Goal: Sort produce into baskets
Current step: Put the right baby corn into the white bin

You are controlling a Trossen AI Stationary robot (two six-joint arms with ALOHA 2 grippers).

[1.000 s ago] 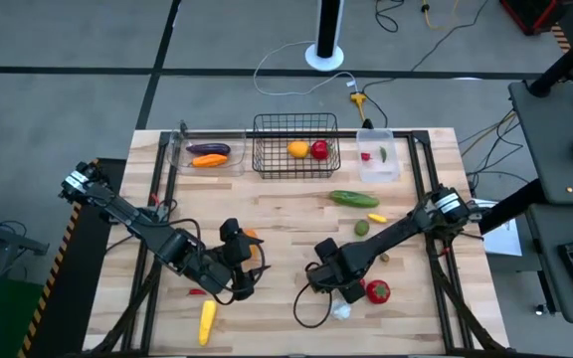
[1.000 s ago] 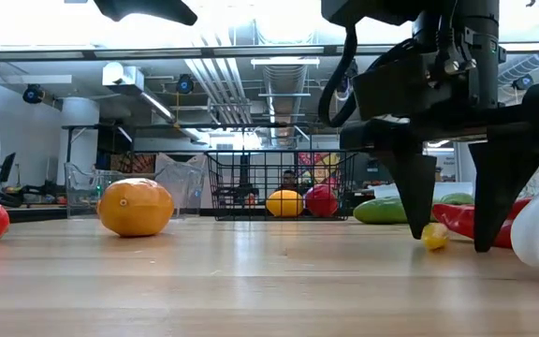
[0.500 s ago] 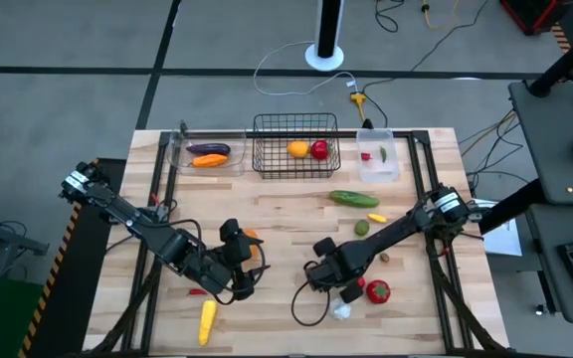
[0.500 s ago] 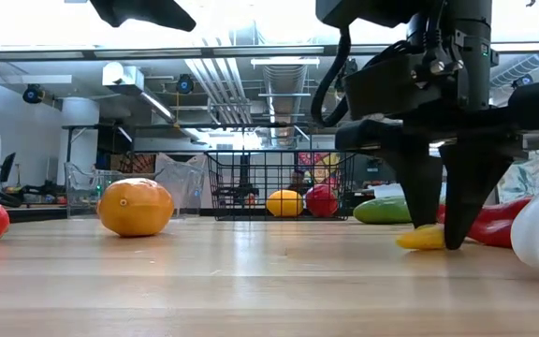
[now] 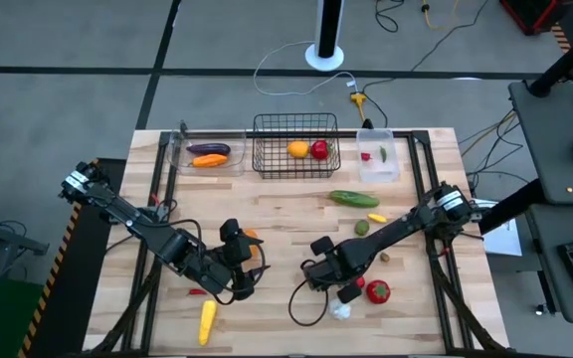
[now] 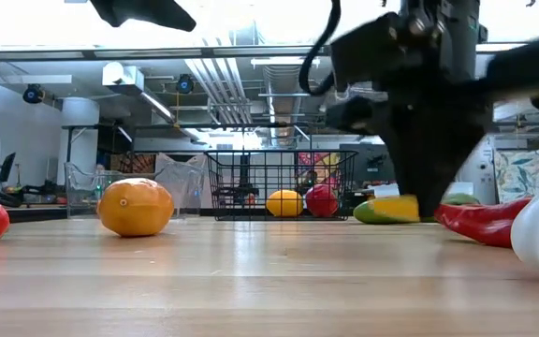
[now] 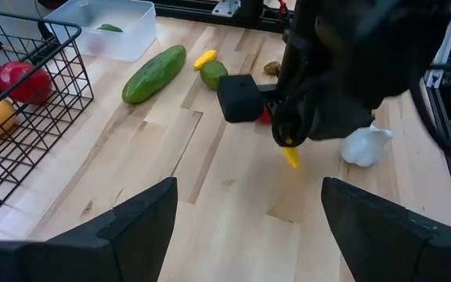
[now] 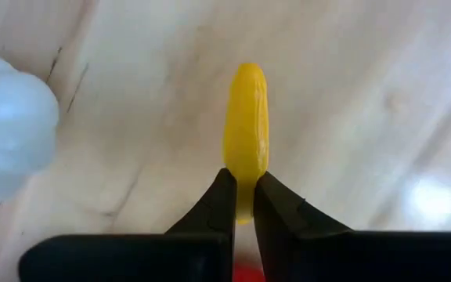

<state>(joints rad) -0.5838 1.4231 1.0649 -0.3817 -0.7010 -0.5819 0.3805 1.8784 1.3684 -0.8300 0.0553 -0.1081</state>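
My right gripper (image 8: pixel 243 205) hangs over the table's near middle (image 5: pixel 334 283), shut on a small yellow pepper (image 8: pixel 246 133), which also shows in the low view (image 6: pixel 396 208). My left gripper (image 5: pixel 252 267) waits open to its left, above the table, with nothing between its fingers (image 7: pixel 143 227). On the table lie a cucumber (image 5: pixel 354 199), an orange (image 6: pixel 136 207), a red pepper (image 6: pixel 480 223), white garlic (image 5: pixel 341 310) and a red tomato (image 5: pixel 377 291). The black wire basket (image 5: pixel 296 149) and two clear bins (image 5: pixel 207 151) (image 5: pixel 378 159) stand along the far edge. My right gripper pinches the yellow pepper's one end (image 8: pixel 245 184) between its two fingertips (image 8: pixel 221 202). The fingers come steeply from above. The rest of the pepper sticks out past them, lifted a little clear of the table (image 6: pixel 251 281).
The wire basket holds an orange-yellow fruit (image 5: pixel 297 149) and a red one (image 5: pixel 319 149); the left bin holds an eggplant (image 5: pixel 210 149) and a carrot (image 5: pixel 207 160). A yellow corn (image 5: pixel 207 320) lies near the front left. Bare wood lies between the arms and the baskets.
My right gripper, which stood open astride the yellow pepper on the table, has shut on it and raised it slightly; the pepper now hangs just clear of the wood.
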